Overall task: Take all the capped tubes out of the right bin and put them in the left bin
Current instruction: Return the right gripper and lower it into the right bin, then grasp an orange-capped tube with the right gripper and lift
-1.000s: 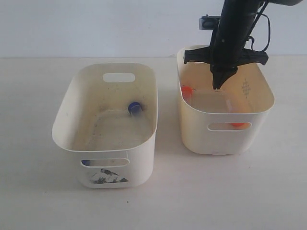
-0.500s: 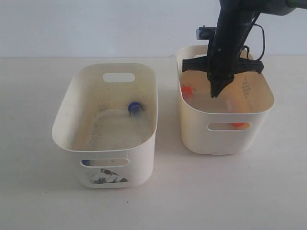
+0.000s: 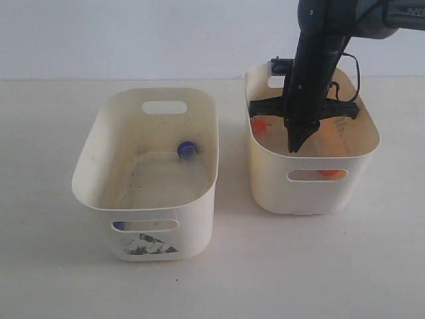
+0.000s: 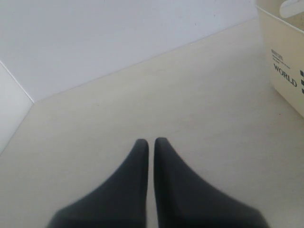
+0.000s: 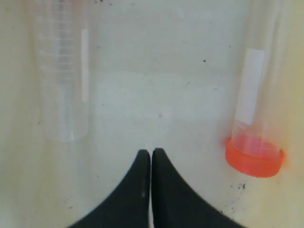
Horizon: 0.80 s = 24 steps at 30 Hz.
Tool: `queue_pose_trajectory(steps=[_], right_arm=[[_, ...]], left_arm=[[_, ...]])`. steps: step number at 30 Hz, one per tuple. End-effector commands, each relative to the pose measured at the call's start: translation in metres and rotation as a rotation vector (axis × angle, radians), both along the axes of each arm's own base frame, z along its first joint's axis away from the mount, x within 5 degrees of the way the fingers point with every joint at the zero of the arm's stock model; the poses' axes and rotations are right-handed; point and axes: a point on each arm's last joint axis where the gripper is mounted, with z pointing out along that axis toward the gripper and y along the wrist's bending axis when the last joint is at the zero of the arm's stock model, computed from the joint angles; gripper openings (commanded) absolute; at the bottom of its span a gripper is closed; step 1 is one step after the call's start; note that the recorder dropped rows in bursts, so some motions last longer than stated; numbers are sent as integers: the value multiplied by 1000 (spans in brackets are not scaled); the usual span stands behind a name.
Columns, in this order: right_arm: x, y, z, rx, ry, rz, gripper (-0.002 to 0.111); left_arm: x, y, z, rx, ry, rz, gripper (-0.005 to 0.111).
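Cream plastic forms both bins on the pale bench (image 3: 53,266). In the exterior view the left bin (image 3: 89,166) holds a blue-capped tube (image 3: 186,149) near its right wall, and a second blue cap (image 3: 119,225) shows through its front slot. The right gripper (image 3: 293,147) points down inside the right bin (image 3: 272,186), between an orange cap (image 3: 258,125) and another orange cap (image 3: 330,173) behind the front slot.

In the left wrist view the left gripper (image 4: 148,141) hangs over the bench, jaws nearly touching, holding nothing.

In the right wrist view the jaws are pressed together and empty above the bin floor. An orange-capped tube (image 5: 256,118) and a clear tube (image 5: 64,71) lie on either side, untouched.
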Motion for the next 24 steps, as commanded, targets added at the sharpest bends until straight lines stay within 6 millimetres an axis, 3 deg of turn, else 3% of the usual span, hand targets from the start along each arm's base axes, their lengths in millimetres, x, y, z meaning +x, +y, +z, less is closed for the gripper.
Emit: queue_pose_trajectory(steps=[1,9,14,24], right_arm=[[1,1,-9,15,24,20,0],[0,6,-13,82,38,87,0],[3,1,-10,240,45,52,0],[7,-5,-10,244,18,54,0]], left_arm=[[0,0,1,-12,-4,-4,4],[0,0,1,-12,-4,-4,4],[0,0,1,-12,-4,-4,4],[0,0,1,-12,-4,-4,4]])
